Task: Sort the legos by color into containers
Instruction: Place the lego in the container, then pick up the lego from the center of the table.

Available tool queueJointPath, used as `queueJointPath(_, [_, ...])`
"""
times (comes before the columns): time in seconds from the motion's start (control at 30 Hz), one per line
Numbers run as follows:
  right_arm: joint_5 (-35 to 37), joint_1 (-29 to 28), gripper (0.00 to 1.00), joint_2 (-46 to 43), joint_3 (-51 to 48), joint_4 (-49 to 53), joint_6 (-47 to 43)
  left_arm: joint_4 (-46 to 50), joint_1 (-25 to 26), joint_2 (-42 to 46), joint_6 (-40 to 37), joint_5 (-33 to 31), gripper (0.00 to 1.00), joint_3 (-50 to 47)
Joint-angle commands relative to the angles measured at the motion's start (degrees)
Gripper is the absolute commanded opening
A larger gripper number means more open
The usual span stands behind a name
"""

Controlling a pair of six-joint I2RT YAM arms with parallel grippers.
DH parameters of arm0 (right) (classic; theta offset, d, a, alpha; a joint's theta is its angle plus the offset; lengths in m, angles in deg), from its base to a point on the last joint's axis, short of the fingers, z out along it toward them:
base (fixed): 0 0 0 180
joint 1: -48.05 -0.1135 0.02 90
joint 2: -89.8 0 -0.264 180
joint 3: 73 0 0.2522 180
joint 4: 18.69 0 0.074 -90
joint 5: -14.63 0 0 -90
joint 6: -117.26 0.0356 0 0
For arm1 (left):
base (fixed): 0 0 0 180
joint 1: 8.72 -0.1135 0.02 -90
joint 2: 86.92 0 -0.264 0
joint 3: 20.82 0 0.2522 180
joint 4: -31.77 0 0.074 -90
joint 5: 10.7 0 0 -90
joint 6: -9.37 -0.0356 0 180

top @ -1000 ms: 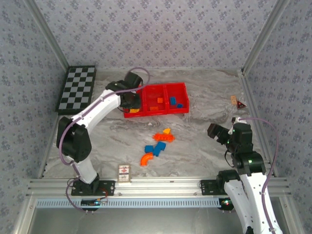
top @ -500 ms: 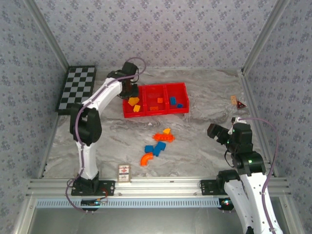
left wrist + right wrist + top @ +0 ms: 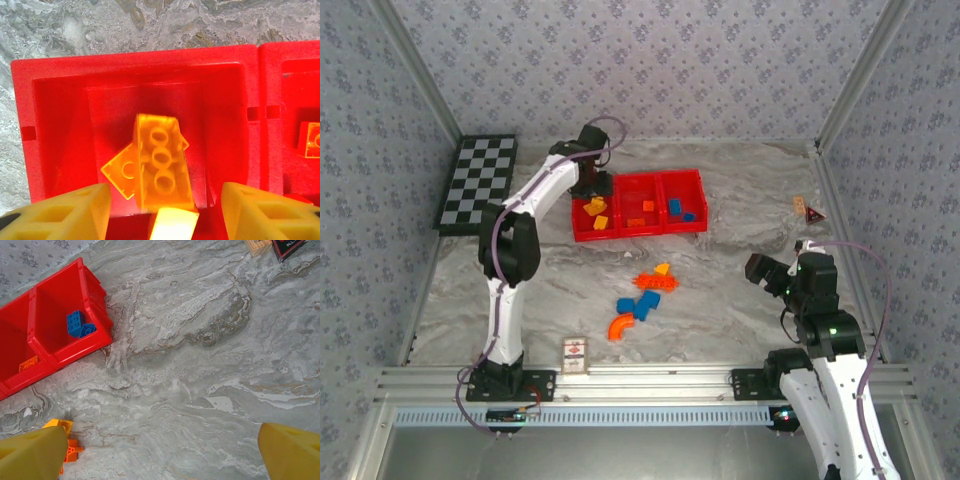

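**Close colours and a light tray are the main hazards**

The left tool hangs over the left compartment of the red tray, its fingers spread and pinching nothing. Two yellow bricks lie below it, one tilted across the other. A bright yellow shape sits at the lower edge of the wrist view between the fingers; I cannot tell whether it is a brick at rest or one dropping. If the arm swings sideways before it rises, a finger could catch the compartment wall and drag the tray across the bench, tipping the leaning brick out.

The right tool is spread wide and empty, well apart from the tray, whose right compartment holds blue bricks.

The loose legos lie in a tight cluster in mid-bench, some touching. A pinch on one would likely nudge its neighbours, or lift two at once. Yellow-orange and red-orange pieces look alike, so a brick could land in the wrong compartment.
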Motion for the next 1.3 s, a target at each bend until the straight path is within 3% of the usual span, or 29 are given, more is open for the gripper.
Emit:
queueJointPath(0.0, [0.6, -0.1, 1.00, -0.1, -0.7, -1.0, 0.6, -1.0, -0.3, 3.5, -0.3, 0.9, 0.66, -1.7])
queueJointPath(0.23, [0.4, -0.1, 1.00, -0.1, -0.6, -1.0, 0.7, -3.0, 1.8, 13.0, -1.3, 1.1, 0.76, -10.4])
queueJointPath(0.4, [0.3, -0.1, 1.00, 0.0, -0.6, -1.0, 0.7, -4.7, 7.8, 20.9, -0.8, -2.5, 0.87, -19.0])
queueJointPath(0.6, [0.2, -0.2, 1.00, 0.0, -0.7, -1.1, 0.7, -5.3, 16.0, 24.9, 1.9, -3.6, 0.91, -25.5])
queueJointPath(0.9, [0.0, -0.2, 1.00, 0.2, -0.6, -1.0, 0.7, -1.0, 25.6, 17.8, 2.0, -1.9, 0.93, -20.4])
queueJointPath(1.27, [-0.3, -0.2, 1.00, 0.2, -0.8, -1.3, 0.7, 2.6, 28.7, 5.1, -0.2, 4.1, 0.83, -10.6])
